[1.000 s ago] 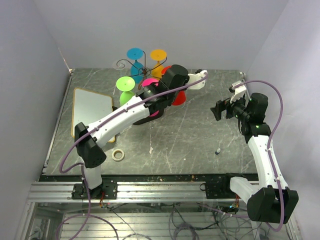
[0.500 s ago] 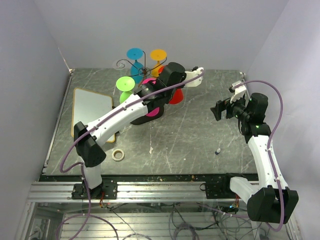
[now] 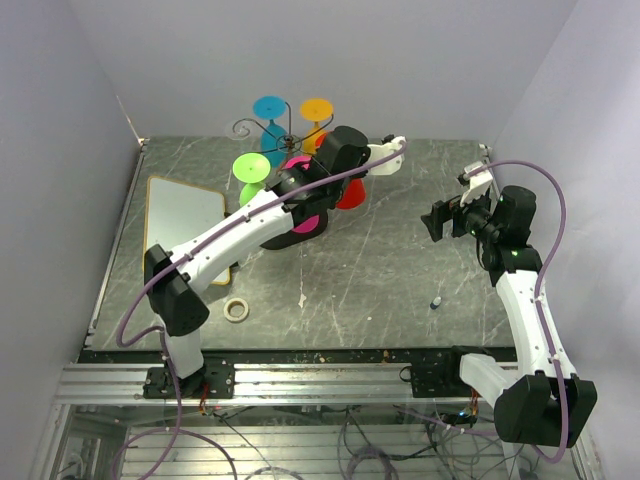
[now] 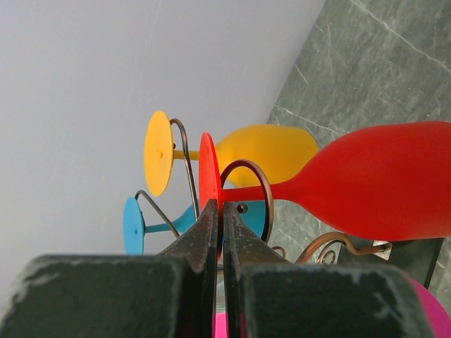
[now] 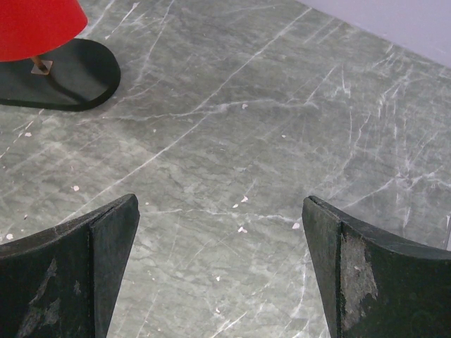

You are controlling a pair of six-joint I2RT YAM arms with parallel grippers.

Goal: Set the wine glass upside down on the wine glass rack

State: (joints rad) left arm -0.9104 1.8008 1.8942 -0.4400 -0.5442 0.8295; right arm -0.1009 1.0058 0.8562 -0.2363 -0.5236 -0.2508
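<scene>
1. My left gripper is clenched on the thin edge of the red glass's foot. The stem sits inside a curl of the rack, bowl down. With so little in the pinch, the foot may slip or twist.
2. I cannot tell whether the foot rests on the wire. If it does not, letting go drops the glass onto the base.
3. Backing out sideways may drag the stem free or knock the yellow glass just beside it.
4. My right gripper gapes over the table, well apart, too far to catch anything.
</scene>
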